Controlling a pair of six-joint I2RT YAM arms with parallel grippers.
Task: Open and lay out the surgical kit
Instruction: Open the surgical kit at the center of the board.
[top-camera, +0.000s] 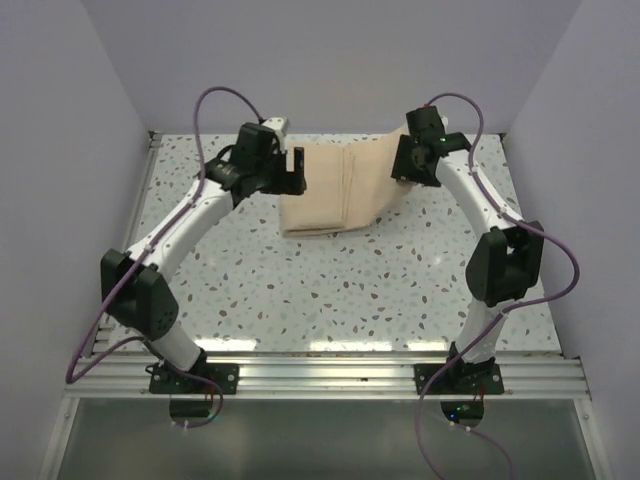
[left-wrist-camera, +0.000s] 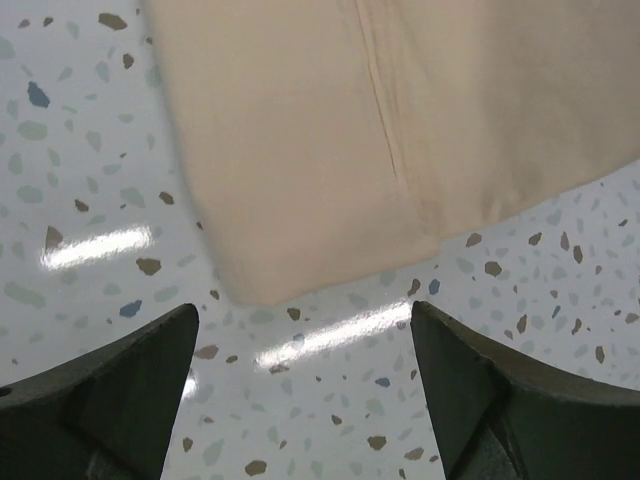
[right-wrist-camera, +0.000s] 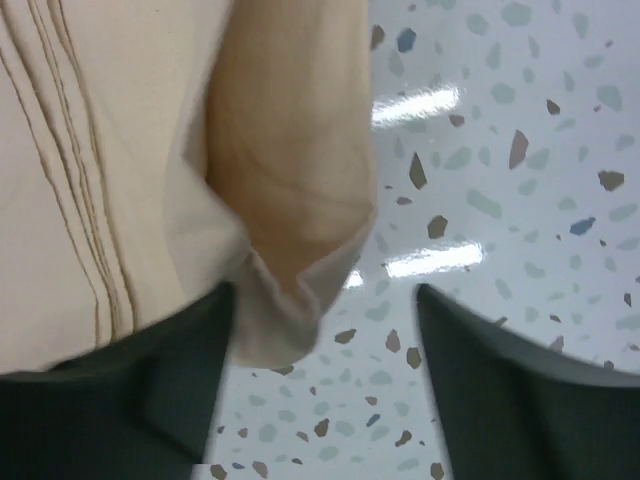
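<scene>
- The right gripper (right-wrist-camera: 322, 330) sat nearest the lens with its jaws partway apart. A drooping fold of the cloth wrap (right-wrist-camera: 290, 160) hung between them, against the finger on the left of that view. Bare surface (right-wrist-camera: 500, 150) showed between the fold and the other finger, so nothing was clamped. The picture was smeared, so whether the fold had snagged on that finger or only brushed it could not be told.
- A closing there would likely have caught just the loose edge. The fold could then have slipped out, or the pull could have dragged the whole bundle sideways rather than opening it.
- Neither the steel tray nor the instruments could be seen, and they were presumably inside the folds. A sharp tug on one corner risked tipping them out or sliding them across the surface.
- The left gripper (left-wrist-camera: 302, 320) stood wide and empty above the surface. The near corner of the wrap lay just ahead of its fingers, not between them, so a closing from there would probably have met nothing.
- From above, the wrap lay folded at the far middle of the surface, between the two arms. Its left edge was just beside the left gripper and its far right corner rose toward the right one.
</scene>
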